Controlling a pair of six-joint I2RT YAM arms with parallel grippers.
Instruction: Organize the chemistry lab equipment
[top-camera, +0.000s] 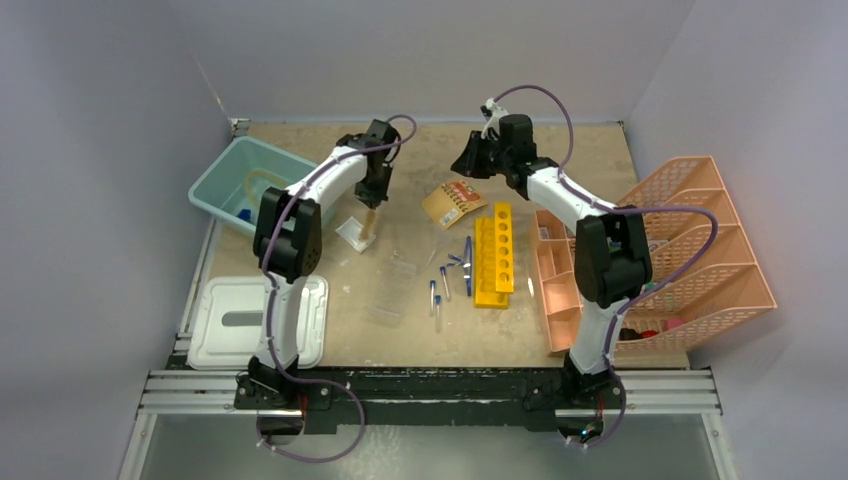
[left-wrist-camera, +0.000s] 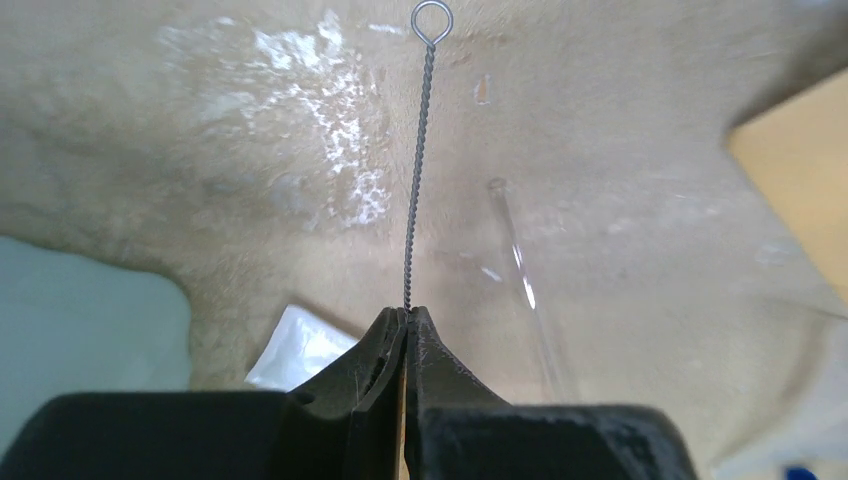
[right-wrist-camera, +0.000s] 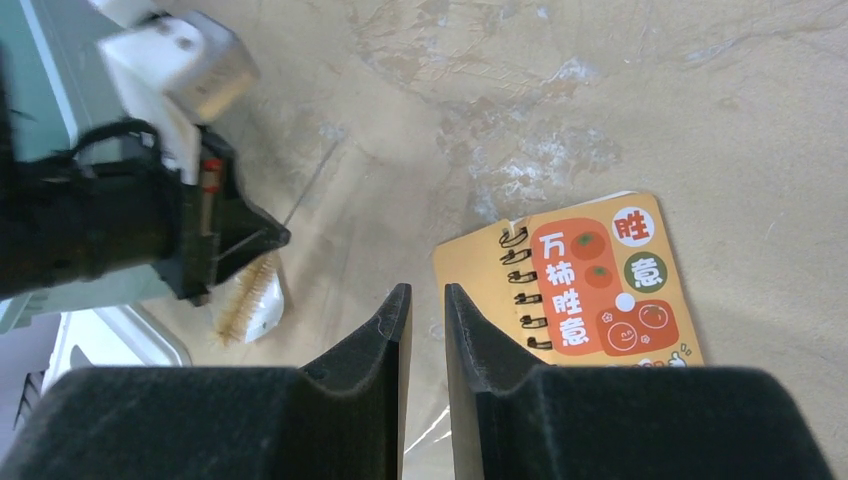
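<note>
My left gripper is shut on the thin brush. In the left wrist view its jaws pinch the twisted wire handle, whose loop end points away. The right wrist view shows the tan bristles hanging over a small white bag. My right gripper is empty at the back, its jaws a narrow gap apart. One yellow rack stands mid-table. Several blue-capped tubes lie to its left. A clear plastic rack lies beside the tubes.
An orange spiral notebook lies under my right gripper and shows in the right wrist view. A teal bin stands at the back left. A white lid is at the front left. The salmon-pink organiser stands right.
</note>
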